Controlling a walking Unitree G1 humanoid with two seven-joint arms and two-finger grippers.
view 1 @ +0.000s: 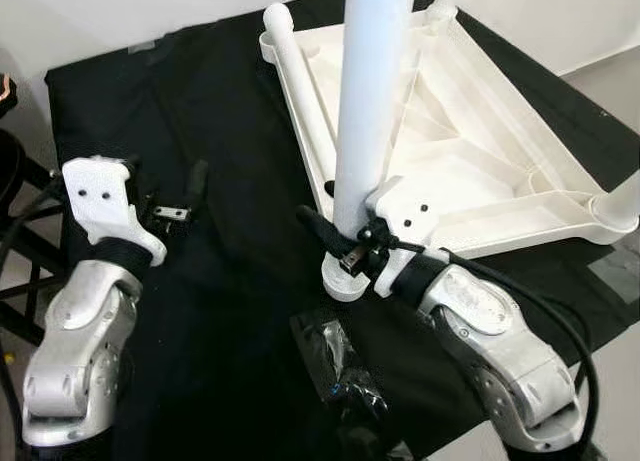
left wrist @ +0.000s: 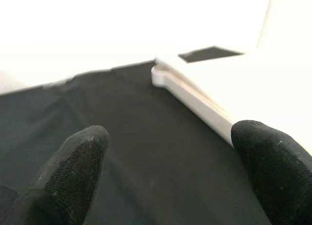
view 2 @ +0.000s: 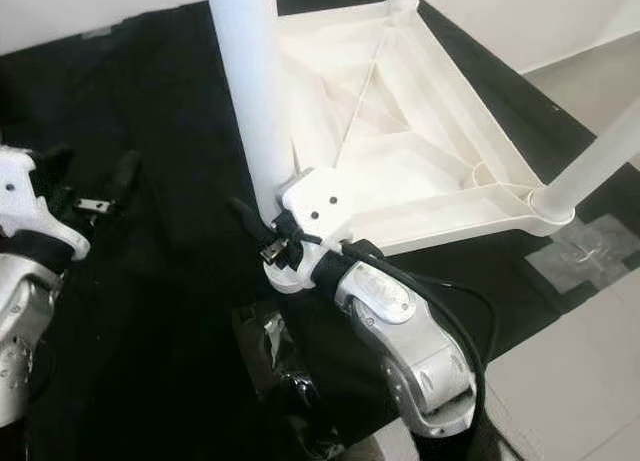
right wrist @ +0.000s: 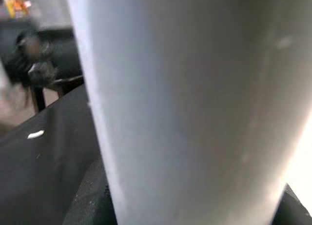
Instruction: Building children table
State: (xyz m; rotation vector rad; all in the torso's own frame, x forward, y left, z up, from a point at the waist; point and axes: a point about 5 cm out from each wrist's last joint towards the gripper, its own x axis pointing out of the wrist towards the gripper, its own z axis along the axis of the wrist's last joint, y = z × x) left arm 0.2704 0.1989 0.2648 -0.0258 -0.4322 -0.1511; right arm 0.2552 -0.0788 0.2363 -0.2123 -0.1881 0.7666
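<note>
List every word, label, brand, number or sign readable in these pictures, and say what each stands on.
None can be read.
White plastic upturned tabletop: ribbed underside, no print seen.
White round table leg, held by the right tool: plain.
Crumpled clear plastic bag on the black cloth: small blue specks, too small to read.
Left tool: no marking legible.

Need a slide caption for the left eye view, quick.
Right claw grips an upright white table leg at the corner of the upturned tabletop; left claw hovers open over black cloth.
</note>
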